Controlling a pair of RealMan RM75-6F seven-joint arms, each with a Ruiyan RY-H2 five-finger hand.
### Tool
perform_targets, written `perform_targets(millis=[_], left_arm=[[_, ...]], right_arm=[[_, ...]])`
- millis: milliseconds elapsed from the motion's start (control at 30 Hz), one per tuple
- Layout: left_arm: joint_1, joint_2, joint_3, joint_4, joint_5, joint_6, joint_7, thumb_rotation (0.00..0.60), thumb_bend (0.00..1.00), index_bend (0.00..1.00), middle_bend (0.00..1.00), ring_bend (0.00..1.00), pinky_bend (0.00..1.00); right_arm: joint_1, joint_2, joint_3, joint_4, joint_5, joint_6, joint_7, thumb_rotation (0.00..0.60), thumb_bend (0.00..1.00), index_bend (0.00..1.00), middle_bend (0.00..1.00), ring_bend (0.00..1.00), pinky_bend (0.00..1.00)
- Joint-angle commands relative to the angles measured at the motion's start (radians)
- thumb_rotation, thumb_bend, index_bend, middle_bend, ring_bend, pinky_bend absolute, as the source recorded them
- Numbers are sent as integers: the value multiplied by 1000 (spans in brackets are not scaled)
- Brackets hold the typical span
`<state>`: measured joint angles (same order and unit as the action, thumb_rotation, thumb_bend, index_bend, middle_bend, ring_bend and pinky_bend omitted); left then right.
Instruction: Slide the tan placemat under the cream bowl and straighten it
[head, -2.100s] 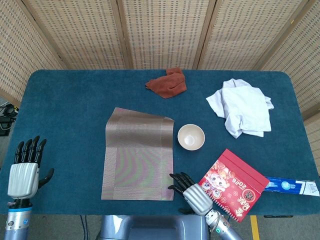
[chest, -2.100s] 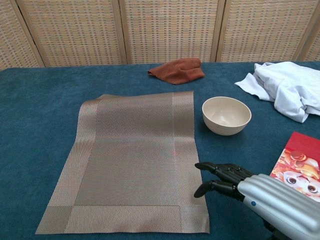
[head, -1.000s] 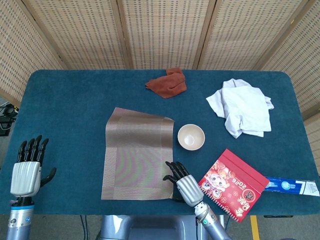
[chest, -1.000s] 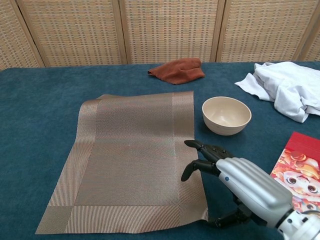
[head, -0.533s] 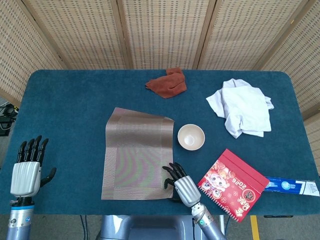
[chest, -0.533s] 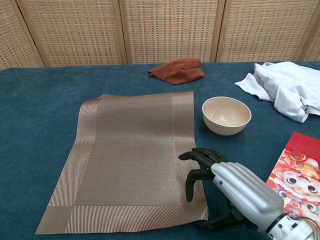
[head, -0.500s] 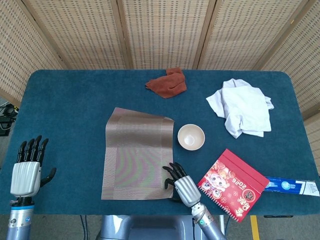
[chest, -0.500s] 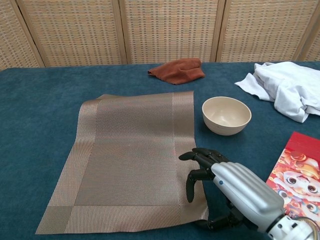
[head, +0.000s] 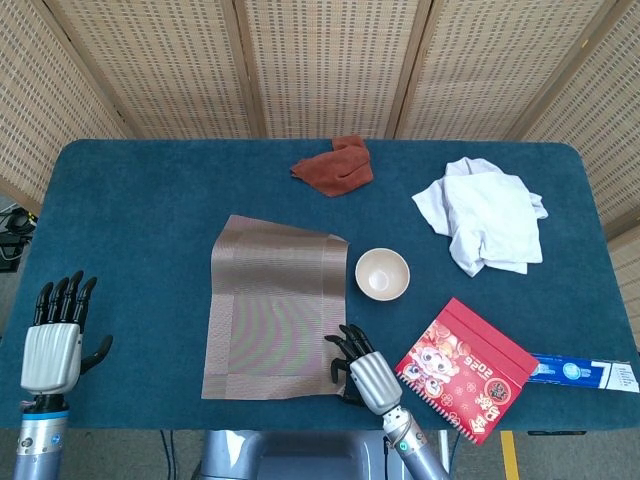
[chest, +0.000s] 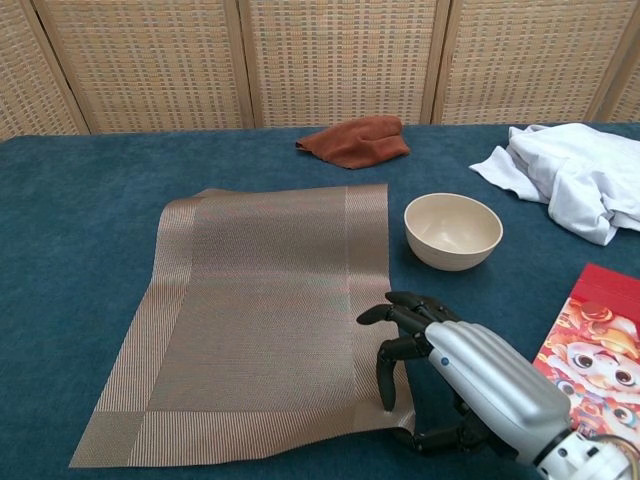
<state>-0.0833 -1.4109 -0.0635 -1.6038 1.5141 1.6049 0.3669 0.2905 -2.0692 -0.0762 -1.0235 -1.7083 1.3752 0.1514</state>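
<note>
Toward the front edge of the blue felt-covered table (head: 140, 190), a little left of centre, lies the tan woven placemat (head: 275, 305), slightly skewed and curled up at its far end, its far right corner just beside the round cream bowl (head: 382, 273) without reaching under it. The bowl stands on bare felt.

At the mat's near right corner the right hand (chest: 455, 375) has dark fingertips (chest: 385, 392) curled down onto the weave and what looks like the thumb tucked below the edge, which lifts a little there; I judge it a pinch on the corner.

The left hand (head: 55, 340) hangs off the front left corner, fingers up and apart, holding nothing.

The risk I see: dragged from one corner, the mat could swing or buckle, and its edge would likely shove the bowl instead of passing beneath, unless something lifts or steadies it. Pushed right, the bowl would head for the red printed booklet (head: 465, 368) and the crumpled white cloth (head: 485, 215).
</note>
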Motion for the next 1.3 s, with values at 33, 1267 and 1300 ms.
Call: perform_targets(millis=[33,1267,1300], left_arm=[[0,0,-1,0,-1,-2,0,600,245,62,0,0,0],[1,-13,-9,2,-1,-8,20,600,244,62,0,0,0],[1,-13,-10,3,-2,-9,21,600,245,62,0,0,0]], right_arm=[[0,-1,-1,1,2,-3,-1,600,573,677,258,0,0],[80,271,225,-329,135,-21,-120,600,601,763,321,8,0],[85,284,237,-338,145,-27,-124,600,600,764,323,9,0]])
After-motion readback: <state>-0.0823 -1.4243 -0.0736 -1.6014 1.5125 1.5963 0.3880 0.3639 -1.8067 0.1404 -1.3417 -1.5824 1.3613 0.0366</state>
